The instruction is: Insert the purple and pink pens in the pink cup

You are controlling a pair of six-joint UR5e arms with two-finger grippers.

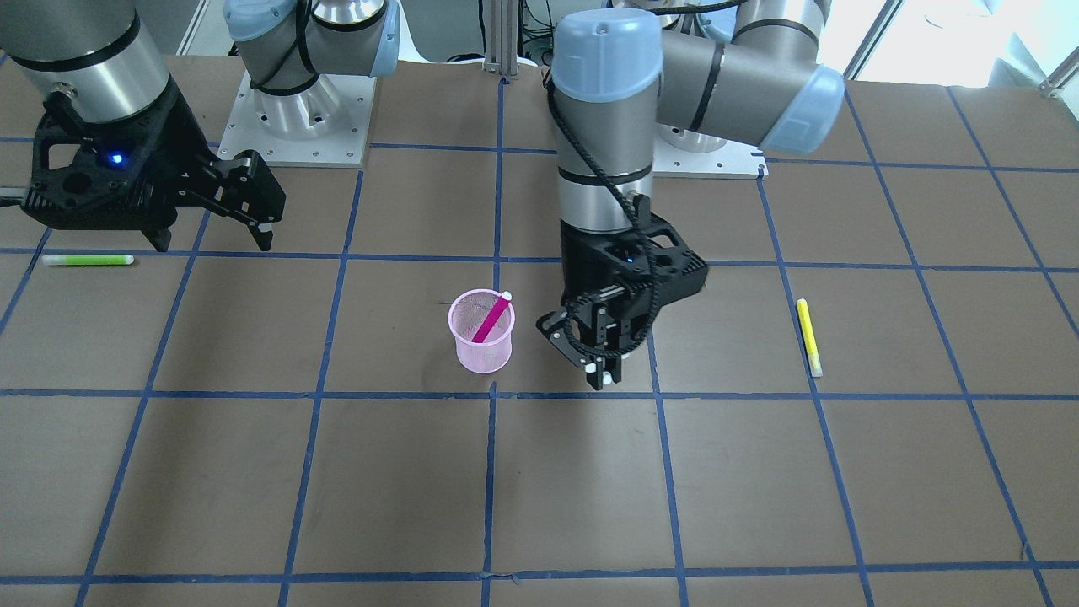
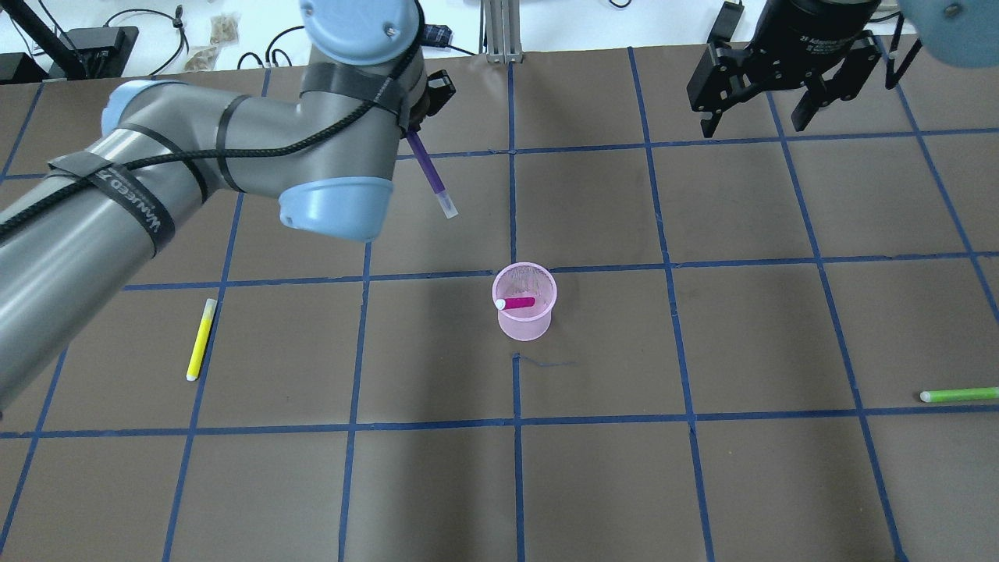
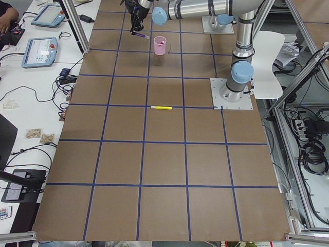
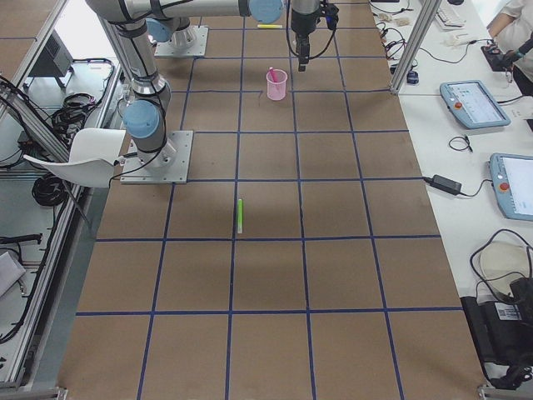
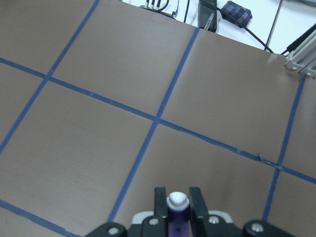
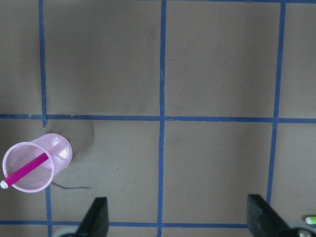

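Observation:
The pink mesh cup (image 2: 524, 300) stands upright near the table's middle, with the pink pen (image 2: 516, 303) leaning inside it; both also show in the front view (image 1: 481, 330) and the right wrist view (image 6: 35, 164). My left gripper (image 1: 604, 373) is shut on the purple pen (image 2: 428, 170) and holds it tilted above the table, to the robot's left of the cup. The pen's white-capped end shows between the fingers in the left wrist view (image 5: 177, 212). My right gripper (image 2: 754, 117) is open and empty, high at the far right.
A yellow pen (image 2: 200, 340) lies on the robot's left side. A green pen (image 2: 958, 395) lies at the right edge, also in the front view (image 1: 88, 260). Blue tape lines cross the brown table. The arm bases (image 1: 297, 126) stand at the robot's edge.

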